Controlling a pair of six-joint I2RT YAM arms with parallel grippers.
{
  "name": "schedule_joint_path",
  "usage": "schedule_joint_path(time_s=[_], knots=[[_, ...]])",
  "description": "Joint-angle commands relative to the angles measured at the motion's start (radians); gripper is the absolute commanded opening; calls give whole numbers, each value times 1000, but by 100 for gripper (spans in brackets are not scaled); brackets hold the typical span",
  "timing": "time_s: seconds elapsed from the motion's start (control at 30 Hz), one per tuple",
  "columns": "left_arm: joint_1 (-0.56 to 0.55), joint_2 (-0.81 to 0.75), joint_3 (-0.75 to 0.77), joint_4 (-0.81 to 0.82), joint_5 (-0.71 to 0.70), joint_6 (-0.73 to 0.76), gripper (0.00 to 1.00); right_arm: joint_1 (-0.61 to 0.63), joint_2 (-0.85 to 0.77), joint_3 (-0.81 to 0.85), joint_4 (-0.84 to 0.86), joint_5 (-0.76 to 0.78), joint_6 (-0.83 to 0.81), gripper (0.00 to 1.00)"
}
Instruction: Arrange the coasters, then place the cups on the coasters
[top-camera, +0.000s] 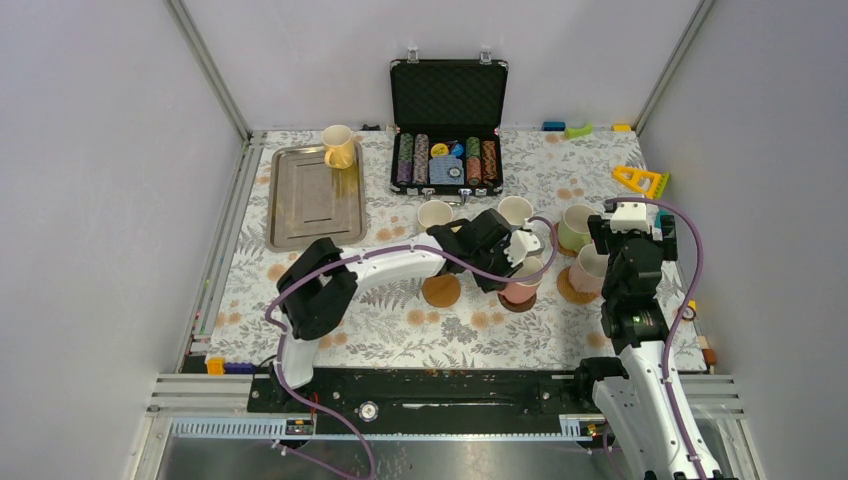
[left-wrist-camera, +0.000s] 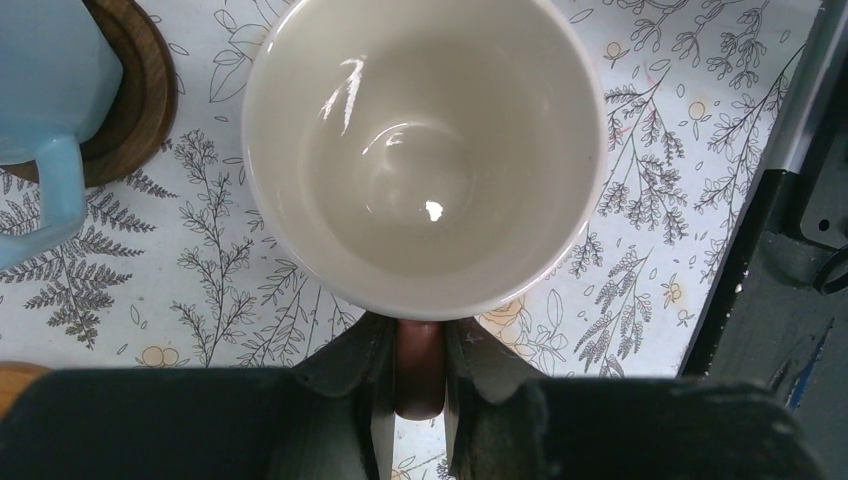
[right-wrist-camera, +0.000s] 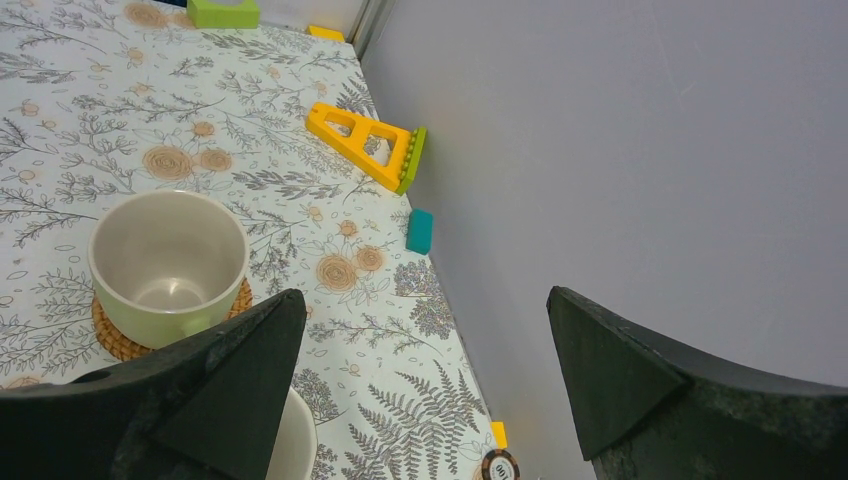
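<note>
My left gripper (left-wrist-camera: 420, 335) (top-camera: 513, 260) is shut on the handle of a pink cup (left-wrist-camera: 420, 150) (top-camera: 520, 288) with a cream inside. A dark coaster (top-camera: 516, 304) shows under that cup; whether they touch I cannot tell. To its left lies a bare orange-brown coaster (top-camera: 441, 291). A light blue cup (left-wrist-camera: 45, 80) stands on a dark wood coaster (left-wrist-camera: 140, 100). A green cup (right-wrist-camera: 165, 265) (top-camera: 577, 227) stands on a woven coaster (right-wrist-camera: 115, 338). My right gripper (right-wrist-camera: 425, 300) (top-camera: 632, 235) hangs open above the table's right side, holding nothing.
One cream cup stands on the flowered cloth. A yellow cup (top-camera: 338, 146) stands at the silver tray's (top-camera: 305, 205) far end. An open case of poker chips (top-camera: 447, 150) stands at the back. A yellow toy (right-wrist-camera: 365, 145) lies by the right wall.
</note>
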Motion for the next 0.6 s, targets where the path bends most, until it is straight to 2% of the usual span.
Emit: schedule_joint_path(time_s=[0.0,0.27,0.4,0.57], knots=[[-9,5,62,68,17,-12,0,-6,-11,0,28,-13,9,99],[-11,12,59,51,9,-1,3,-6,-9,-1,22,-20,10,98],[-10,-10,39,37,9,14,13,-6,-8,-1,19,-26,12,98],[-11,-52,3,31,9,18,35,-6,-8,3,11,-31,17,98]])
